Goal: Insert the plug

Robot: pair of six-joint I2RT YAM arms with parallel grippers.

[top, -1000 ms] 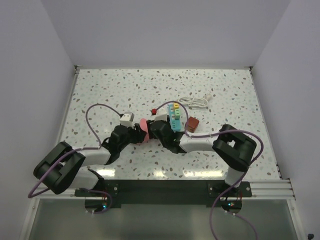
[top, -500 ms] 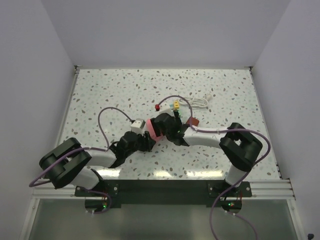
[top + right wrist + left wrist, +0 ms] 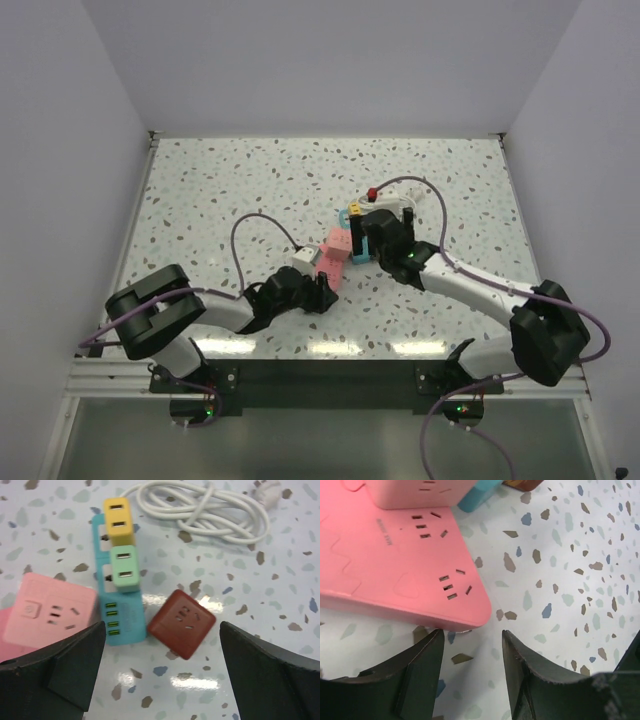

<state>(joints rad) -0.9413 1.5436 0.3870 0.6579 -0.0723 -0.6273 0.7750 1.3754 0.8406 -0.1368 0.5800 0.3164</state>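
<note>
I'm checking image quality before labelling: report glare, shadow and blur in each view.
Top external: sharp, evenly lit, glare strips on the table near edge. Left wrist: pink power strip sharp, shadow beneath it. Right wrist: glare patches beside the brown cube, dark pincer fingers soft.

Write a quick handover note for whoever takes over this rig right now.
Left hand: open, empty, low at the corner of the flat pink power strip.
Right hand: open, empty, above the reddish-brown cube adapter.
Teal power strip carries yellow and green adapters; pink cube adapter beside it; coiled white cable behind.
Done: nothing held, no insertion evident.
Left: grasp the plug, insert it.
</note>
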